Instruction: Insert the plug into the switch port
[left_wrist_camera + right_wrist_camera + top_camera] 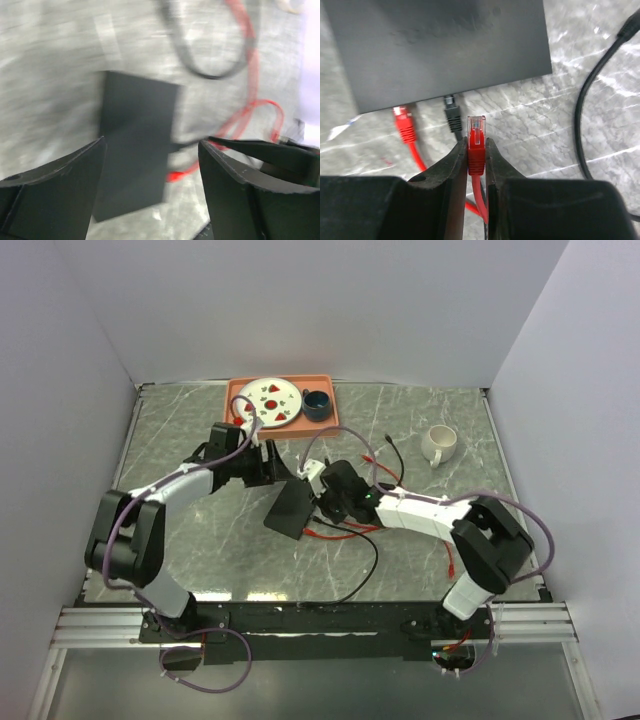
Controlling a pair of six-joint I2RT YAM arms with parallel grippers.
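- The red plug [476, 131] is clamped in the right gripper [476, 149], its long axis pointed at the switch [445, 45] edge just ahead.
- The left gripper [152, 144] is held apart over the switch.

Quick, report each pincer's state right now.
Left pincer: open, gripping nothing, with the switch in view between its fingers.
Right pincer: shut on the red plug.

Bright, even overhead light, with glare on the near edge of the table [230, 560]. The left wrist view is motion-blurred. The right wrist view is sharp, with a soft shadow under the switch [440, 45].
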